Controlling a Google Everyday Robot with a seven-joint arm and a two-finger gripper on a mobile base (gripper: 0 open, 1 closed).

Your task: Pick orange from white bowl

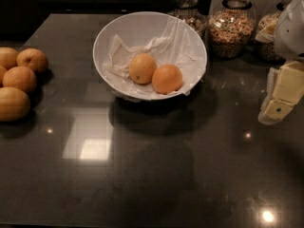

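Note:
The white bowl (107, 32) stands at the back middle of the dark counter, lined with crumpled white paper. Two fruits lie in it side by side. The orange (167, 79) is the deeper-coloured one on the right. A paler yellow-orange fruit (142, 68) with a small dark dot lies to its left, touching it. My gripper (280, 96) is at the right edge of the view, pale cream, well to the right of the bowl and apart from it, above the counter.
Several duller tan-orange fruits (19, 80) lie in a group at the left edge of the counter. Glass jars of grain and nuts (231, 27) stand behind the bowl at the back right. The dark glossy counter (152, 175) spreads in front.

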